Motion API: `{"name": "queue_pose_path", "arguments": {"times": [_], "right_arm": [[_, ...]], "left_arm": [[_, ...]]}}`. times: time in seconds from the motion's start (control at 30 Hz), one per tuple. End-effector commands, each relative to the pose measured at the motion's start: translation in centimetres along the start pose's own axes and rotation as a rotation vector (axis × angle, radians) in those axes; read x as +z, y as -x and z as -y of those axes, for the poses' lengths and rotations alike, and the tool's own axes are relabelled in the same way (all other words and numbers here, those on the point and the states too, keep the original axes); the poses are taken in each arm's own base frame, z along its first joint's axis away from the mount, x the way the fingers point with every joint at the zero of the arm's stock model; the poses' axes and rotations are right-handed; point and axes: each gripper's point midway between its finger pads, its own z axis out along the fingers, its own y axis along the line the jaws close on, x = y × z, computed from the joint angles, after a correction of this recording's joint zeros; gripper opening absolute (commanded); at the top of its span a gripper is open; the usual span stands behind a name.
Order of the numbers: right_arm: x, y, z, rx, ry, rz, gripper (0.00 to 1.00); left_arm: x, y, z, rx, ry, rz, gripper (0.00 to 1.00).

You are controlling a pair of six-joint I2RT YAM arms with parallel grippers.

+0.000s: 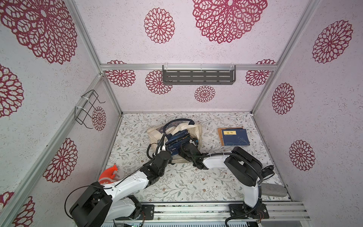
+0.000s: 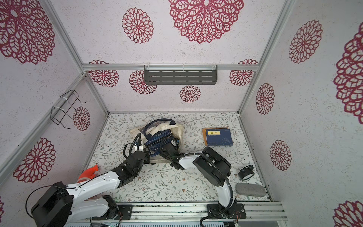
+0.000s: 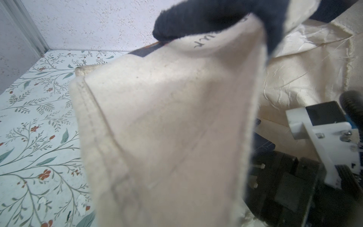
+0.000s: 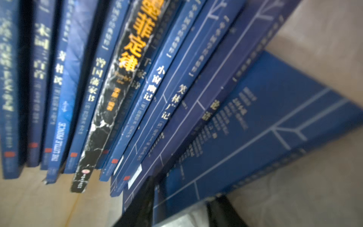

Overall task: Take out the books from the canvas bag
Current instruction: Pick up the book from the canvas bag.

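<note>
- The canvas bag [image 1: 196, 133] sits slumped near the middle of the floral surface [image 1: 176, 186], its mouth towards the arms. A navy handle [image 1: 179, 120] arches over its far side.
- The books [image 1: 176, 140] inside the bag stand packed in a leaning row, spines outward. The right wrist view shows these spines [image 4: 157, 98] close up: nearly all are dark blue with pale lettering, and 1 is a black spine [image 4: 110, 110] with orange characters.
- 2 books lie outside the bag, well apart from it towards the right wall: a blue book [image 1: 235, 137] flat on top of an orange-brown book [image 1: 220, 137].
- The left gripper [image 1: 162, 146] is closed at the bag's near-left rim. In the left wrist view, raised cream fabric [image 3: 167, 127] fills the frame and hides the fingers, so it appears clamped on the canvas.
- The right gripper [image 1: 188, 143] reaches into the bag's mouth at the right end of the row. Its dark fingers [image 4: 137, 208] straddle the outermost blue book [image 4: 255, 137]. I cannot tell whether they are pressing on it.
</note>
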Motion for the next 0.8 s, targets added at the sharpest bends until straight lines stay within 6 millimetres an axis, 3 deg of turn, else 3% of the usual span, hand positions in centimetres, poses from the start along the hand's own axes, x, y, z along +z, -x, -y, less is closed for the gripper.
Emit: {"name": "queue_pose_path", "arguments": {"times": [0.0,0.3,0.5,0.77], "right_arm": [[0.9,2.1,-0.1,0.025,0.001,0.071,0.35],[-0.4,2.7,-1.6,0.014,0.053,0.079,0.07],[-3.0,3.4,-3.1,0.017,0.106,0.087,0.03],[-6.5,4.0,-3.6,0.018,0.141,0.101,0.06]], "left_arm": [[-0.7,1.3,1.2,-0.012,-0.058,0.045,0.0],[-0.6,1.2,1.3,-0.01,-0.056,0.041,0.0],[-0.5,1.1,1.3,-0.006,-0.054,0.038,0.0],[-0.3,1.0,1.5,0.001,-0.051,0.03,0.0]]}}
